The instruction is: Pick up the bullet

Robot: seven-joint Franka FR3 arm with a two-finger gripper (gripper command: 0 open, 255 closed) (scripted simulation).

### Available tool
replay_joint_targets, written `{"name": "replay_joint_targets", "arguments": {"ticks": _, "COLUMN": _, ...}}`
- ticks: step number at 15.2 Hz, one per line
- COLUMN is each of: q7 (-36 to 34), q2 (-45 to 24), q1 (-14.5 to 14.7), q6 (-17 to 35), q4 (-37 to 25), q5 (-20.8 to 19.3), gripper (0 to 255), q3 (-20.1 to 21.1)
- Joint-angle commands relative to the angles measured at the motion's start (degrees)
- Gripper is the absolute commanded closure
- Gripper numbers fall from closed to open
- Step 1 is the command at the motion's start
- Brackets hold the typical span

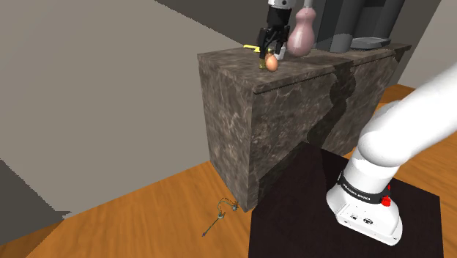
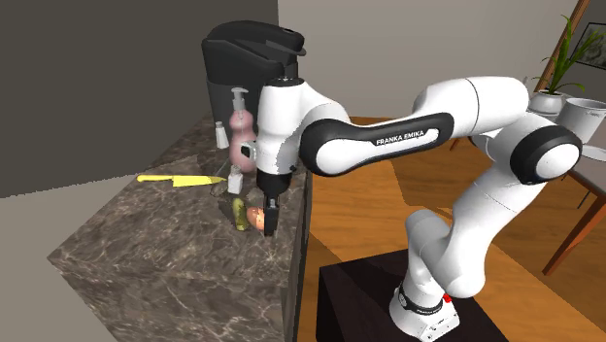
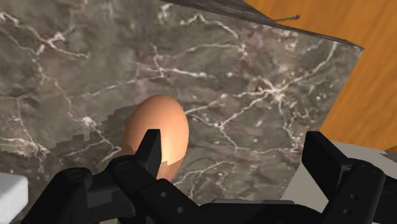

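The bullet is a small olive-green piece standing upright on the dark marble counter, close to the counter's edge. A brown egg lies right next to it. In the shoulder view the bullet sits just left of the egg. My black gripper hangs low over the counter, at the egg and on its side away from the bullet. In the wrist view the gripper is open. The egg lies behind one finger, partly in the gap, and bare marble also shows between the fingers.
A yellow knife lies further back on the counter. A pink soap dispenser, a small shaker and a black coffee machine stand behind the gripper. The counter edge drops to a wood floor, where a small metal item lies.
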State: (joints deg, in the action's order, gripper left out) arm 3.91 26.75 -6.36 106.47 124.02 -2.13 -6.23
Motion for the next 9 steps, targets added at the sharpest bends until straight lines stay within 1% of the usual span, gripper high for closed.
{"name": "replay_joint_targets", "arguments": {"ticks": 1, "q7": 0.17, "q2": -2.88, "q1": -0.63, "q6": 0.93, "q4": -3.23, "q5": 0.1, "gripper": 0, "q3": -1.1}}
{"name": "replay_joint_targets", "arguments": {"ticks": 7, "q7": 1.09, "q2": -11.29, "q1": -2.21, "q6": 3.03, "q4": -12.99, "q5": 1.4, "gripper": 0, "q3": -4.43}}
{"name": "replay_joint_targets", "arguments": {"ticks": 9, "q7": 1.1, "q2": -11.11, "q1": -2.24, "q6": 4.58, "q4": -11.27, "q5": 1.37, "gripper": 0, "q3": -4.45}}
